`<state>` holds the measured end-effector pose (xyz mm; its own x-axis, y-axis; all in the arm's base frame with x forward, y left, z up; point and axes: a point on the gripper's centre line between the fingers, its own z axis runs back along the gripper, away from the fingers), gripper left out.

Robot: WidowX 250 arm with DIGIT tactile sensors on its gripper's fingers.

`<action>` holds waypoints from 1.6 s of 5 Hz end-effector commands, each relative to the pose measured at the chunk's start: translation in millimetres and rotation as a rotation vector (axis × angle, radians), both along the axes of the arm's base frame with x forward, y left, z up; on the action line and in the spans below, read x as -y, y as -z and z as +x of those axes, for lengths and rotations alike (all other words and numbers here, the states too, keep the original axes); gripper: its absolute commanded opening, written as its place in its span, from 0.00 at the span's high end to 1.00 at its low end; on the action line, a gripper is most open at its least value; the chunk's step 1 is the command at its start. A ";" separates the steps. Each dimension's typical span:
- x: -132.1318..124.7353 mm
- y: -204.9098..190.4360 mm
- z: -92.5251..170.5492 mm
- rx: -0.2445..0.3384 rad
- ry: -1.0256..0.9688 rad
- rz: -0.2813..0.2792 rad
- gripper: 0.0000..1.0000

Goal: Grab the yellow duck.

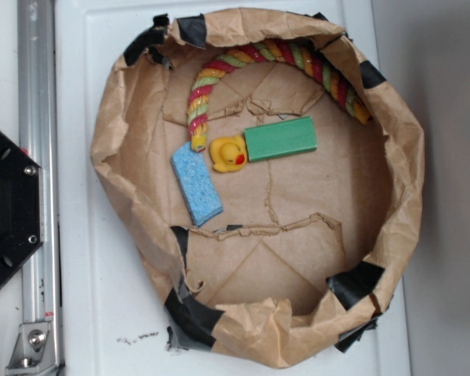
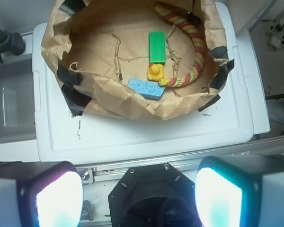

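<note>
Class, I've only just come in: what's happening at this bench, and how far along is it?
Nothing is being handled yet. The robot's hand is open and empty, well back from the paper-lined basin on the white lid. Inside lie a yellow duck, a green block touching it, a blue sponge and a striped rope. The duck sits between the block and the sponge, so it remains to be grabbed.

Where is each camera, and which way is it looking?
Exterior: straight above, looking down into the paper basket; only the robot's black base shows, at the left edge.
Wrist: on the arm, high and back, looking forward and down; the gripper is open, its fingers glowing at the bottom.
Both show the yellow duck, sponge, green block and rope.
</note>
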<state>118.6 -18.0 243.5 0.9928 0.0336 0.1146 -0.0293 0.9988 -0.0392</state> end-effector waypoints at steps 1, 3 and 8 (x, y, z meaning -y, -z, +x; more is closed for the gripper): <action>0.0 0.0 0.0 0.000 0.000 0.000 0.00; -43.9 38.4 85.5 0.086 -0.200 0.024 0.00; -60.6 141.1 129.0 0.040 -0.050 0.052 0.00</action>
<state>244.0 37.7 95.6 0.9895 0.0634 0.1299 -0.0649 0.9979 0.0069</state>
